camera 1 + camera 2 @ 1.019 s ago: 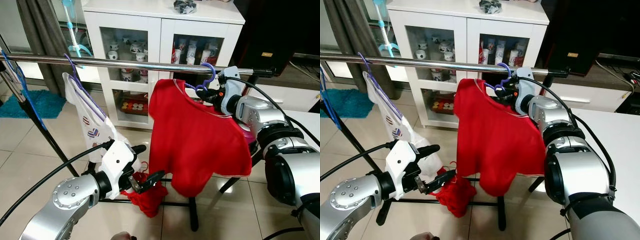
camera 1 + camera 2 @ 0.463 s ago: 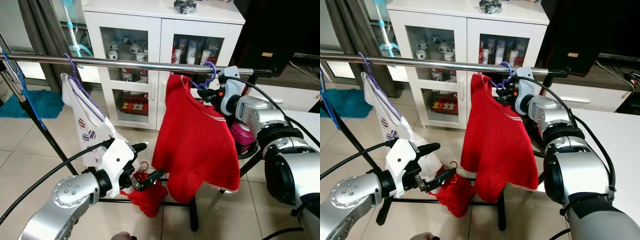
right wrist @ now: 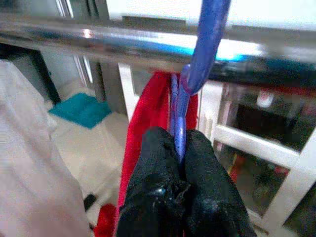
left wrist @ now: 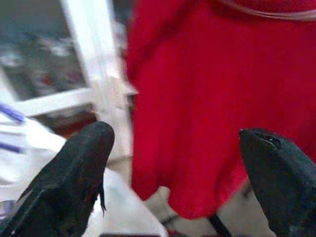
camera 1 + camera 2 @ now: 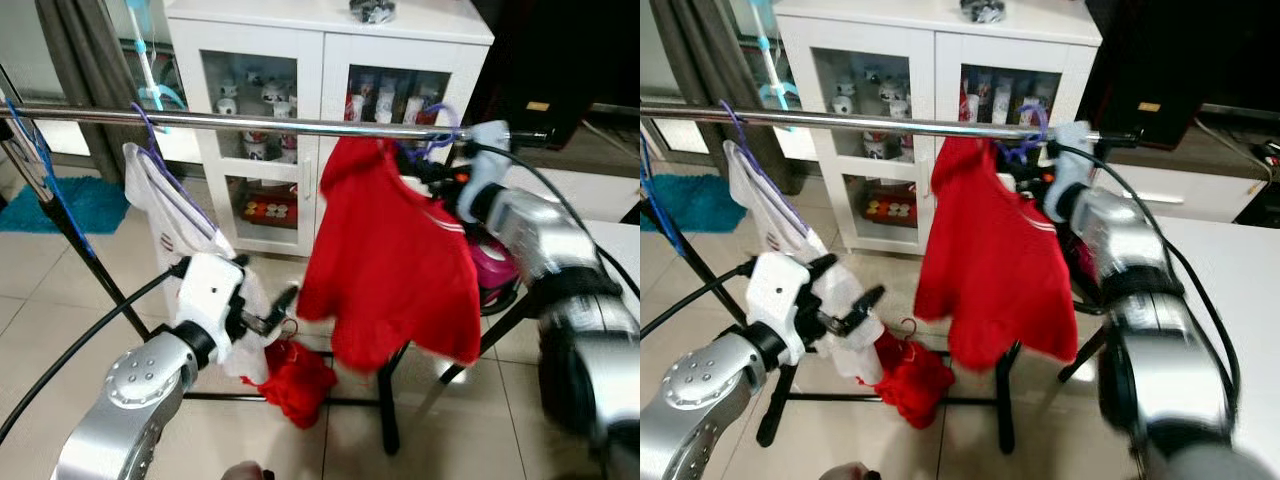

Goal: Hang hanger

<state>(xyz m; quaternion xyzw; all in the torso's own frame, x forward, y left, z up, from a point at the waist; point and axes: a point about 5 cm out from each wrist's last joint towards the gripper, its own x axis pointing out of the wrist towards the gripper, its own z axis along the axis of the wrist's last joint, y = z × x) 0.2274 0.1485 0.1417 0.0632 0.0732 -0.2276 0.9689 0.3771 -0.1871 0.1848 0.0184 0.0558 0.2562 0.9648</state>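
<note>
A red shirt [image 5: 390,260] hangs on a purple hanger [image 3: 180,113]. My right gripper [image 3: 177,153] is shut on the hanger's neck just below the hook. The hook [image 5: 443,122] is up at the steel rail [image 5: 250,122], crossing in front of it in the right wrist view; whether it rests on the rail I cannot tell. My left gripper [image 5: 272,308] is open, low and to the left of the shirt, holding nothing. In the left wrist view its fingers [image 4: 74,168] stand wide apart facing the red cloth.
A white shirt [image 5: 170,215] on a purple hanger hangs left on the rail, a blue hanger [image 5: 40,170] further left. Red cloth [image 5: 295,380] lies by the rack's base. Behind stands a white glass-door cabinet [image 5: 320,60]. A pink thing [image 5: 495,268] and a white table [image 5: 620,240] are right.
My right gripper has moved the hanger only a little, keeping the hook at the rail, and the shirt has swung. My left gripper has risen closer to the white shirt.
</note>
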